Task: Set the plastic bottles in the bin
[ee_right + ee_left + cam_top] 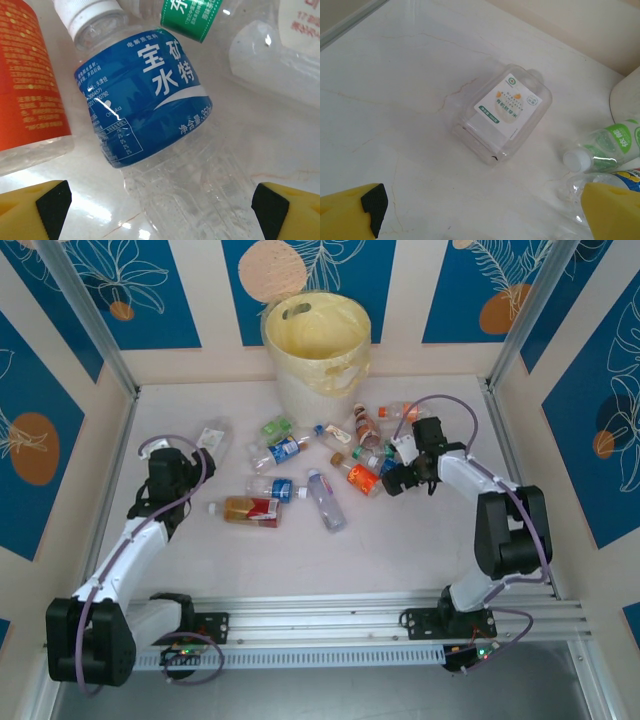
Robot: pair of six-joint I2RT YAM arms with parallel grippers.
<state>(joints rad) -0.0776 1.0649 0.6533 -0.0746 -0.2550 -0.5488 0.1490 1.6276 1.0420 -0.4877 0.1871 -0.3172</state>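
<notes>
The pale yellow bin [318, 350] stands at the back centre. Several plastic bottles lie in front of it, among them an orange-labelled one [362, 478] and a red-labelled one [250, 508]. My left gripper [172, 472] is open over bare table [480, 220], short of a clear square bottle with a white label [502, 117] [213, 433]. A green-labelled bottle [607, 145] lies to its right. My right gripper [395, 478] is open and straddles the clear body of a blue-labelled bottle [145, 100], fingertips [45, 210] on either side. The orange-labelled bottle [25, 85] lies just left of it.
Panelled walls and aluminium posts [90, 330] close in the table on the left, back and right. A metal rail [330, 625] carrying the arm bases runs along the near edge. Bare tabletop [400, 540] lies between the bottles and the rail.
</notes>
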